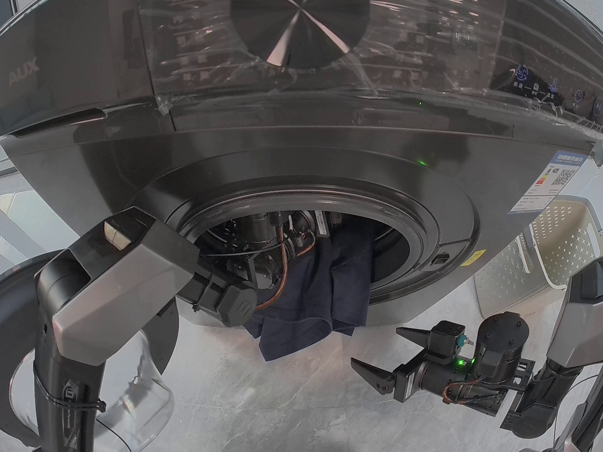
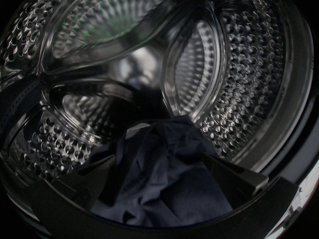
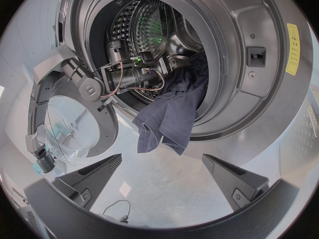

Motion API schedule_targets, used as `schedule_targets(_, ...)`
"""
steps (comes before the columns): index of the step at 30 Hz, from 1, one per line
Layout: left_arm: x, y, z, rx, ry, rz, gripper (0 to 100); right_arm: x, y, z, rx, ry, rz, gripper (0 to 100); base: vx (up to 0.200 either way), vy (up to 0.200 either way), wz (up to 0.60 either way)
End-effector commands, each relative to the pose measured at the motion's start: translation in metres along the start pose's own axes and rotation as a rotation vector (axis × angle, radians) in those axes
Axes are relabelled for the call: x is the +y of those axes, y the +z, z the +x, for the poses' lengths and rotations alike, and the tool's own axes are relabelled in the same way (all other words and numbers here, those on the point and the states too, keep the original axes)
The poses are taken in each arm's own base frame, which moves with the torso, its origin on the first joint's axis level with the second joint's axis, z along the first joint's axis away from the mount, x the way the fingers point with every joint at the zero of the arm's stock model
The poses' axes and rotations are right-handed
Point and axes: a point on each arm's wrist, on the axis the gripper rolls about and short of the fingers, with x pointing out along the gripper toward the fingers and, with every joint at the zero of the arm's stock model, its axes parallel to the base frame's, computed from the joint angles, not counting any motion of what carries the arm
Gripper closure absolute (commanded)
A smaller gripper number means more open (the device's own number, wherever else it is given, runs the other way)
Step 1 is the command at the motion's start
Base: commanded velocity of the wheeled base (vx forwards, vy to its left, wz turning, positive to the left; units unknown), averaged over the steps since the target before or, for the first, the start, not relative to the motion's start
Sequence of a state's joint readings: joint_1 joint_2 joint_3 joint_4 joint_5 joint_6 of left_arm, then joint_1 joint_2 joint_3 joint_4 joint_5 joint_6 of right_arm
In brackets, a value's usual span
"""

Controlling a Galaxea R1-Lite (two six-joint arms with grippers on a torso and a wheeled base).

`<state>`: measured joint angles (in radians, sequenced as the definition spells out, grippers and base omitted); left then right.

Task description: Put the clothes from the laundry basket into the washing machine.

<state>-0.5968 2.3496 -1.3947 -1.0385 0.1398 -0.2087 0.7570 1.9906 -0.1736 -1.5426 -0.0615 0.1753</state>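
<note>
A dark navy garment (image 1: pixel 320 296) hangs over the lower rim of the washing machine (image 1: pixel 440 177) opening, one part inside the drum and one part dangling outside toward the floor. My left arm is in through the opening. Inside the steel drum (image 2: pixel 249 67), my left gripper (image 2: pixel 158 156) is open, its fingers spread with the bunched garment (image 2: pixel 166 183) lying between them. My right gripper (image 1: pixel 377 346) is open and holds nothing, low above the floor in front of the machine and right of the opening. From there it faces the draped garment (image 3: pixel 172 113).
The machine's round glass door (image 1: pixel 125 397) stands swung open on the left, beside my left arm. A white perforated laundry basket (image 1: pixel 559 246) stands at the machine's right side. Pale marbled floor lies below, with a thin cable (image 3: pixel 116 209) on it.
</note>
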Motion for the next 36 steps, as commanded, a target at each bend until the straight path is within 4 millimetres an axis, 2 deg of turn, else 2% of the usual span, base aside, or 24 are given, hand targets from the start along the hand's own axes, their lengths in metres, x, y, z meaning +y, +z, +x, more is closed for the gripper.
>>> schedule_targets(1,-0.018,0.003,-0.039,0.106,-0.086,0.014,0,-0.005,-0.004,-0.005,0.022,-0.018,0.004,0,0.0,0.0,0.0)
schedule_targets(6,-0.018,-0.02,-0.061,0.221,-0.133,0.059,0,-0.016,-0.014,-0.017,0.085,-0.069,0.01,0,0.0,0.0,0.0)
schedule_targets(9,-0.014,-0.031,-0.066,0.263,-0.138,0.081,0,-0.021,-0.02,-0.024,0.121,-0.089,0.012,0,0.0,0.0,0.0)
schedule_targets(13,-0.012,-0.04,-0.072,0.303,-0.139,0.092,0,-0.02,-0.019,-0.024,0.12,-0.088,0.011,0,0.0,0.0,0.0)
schedule_targets(16,-0.008,-0.045,-0.072,0.318,-0.131,0.102,0,-0.019,-0.019,-0.023,0.118,-0.082,0.011,0,0.0,0.0,0.0)
schedule_targets(17,-0.004,-0.053,-0.068,0.325,-0.124,0.115,0,-0.018,-0.02,-0.023,0.12,-0.076,0.009,0,0.0,0.0,0.0)
schedule_targets(20,0.005,-0.059,-0.059,0.322,-0.108,0.124,0,-0.017,-0.019,-0.022,0.113,-0.072,0.009,0,0.0,0.0,0.0)
schedule_targets(21,0.005,-0.061,-0.057,0.322,-0.109,0.122,100,-0.017,-0.018,-0.022,0.111,-0.072,0.009,0,0.0,0.0,0.0)
schedule_targets(27,-0.002,-0.052,-0.048,0.283,-0.128,0.107,100,-0.017,-0.017,-0.02,0.104,-0.071,0.01,0,0.0,0.0,0.0)
schedule_targets(31,-0.002,-0.028,-0.024,0.148,-0.104,0.061,100,-0.016,-0.016,-0.019,0.098,-0.07,0.01,0,0.0,0.0,0.0)
schedule_targets(33,0.001,-0.017,-0.016,0.092,-0.077,0.039,100,-0.016,-0.016,-0.019,0.096,-0.069,0.01,0,0.0,0.0,0.0)
schedule_targets(35,0.006,0.002,0.0,-0.026,-0.02,0.015,100,-0.016,-0.015,-0.018,0.092,-0.067,0.01,0,0.0,0.0,0.0)
schedule_targets(36,0.007,0.004,0.004,-0.047,-0.01,0.013,100,-0.016,-0.015,-0.017,0.09,-0.067,0.01,0,0.0,0.0,0.0)
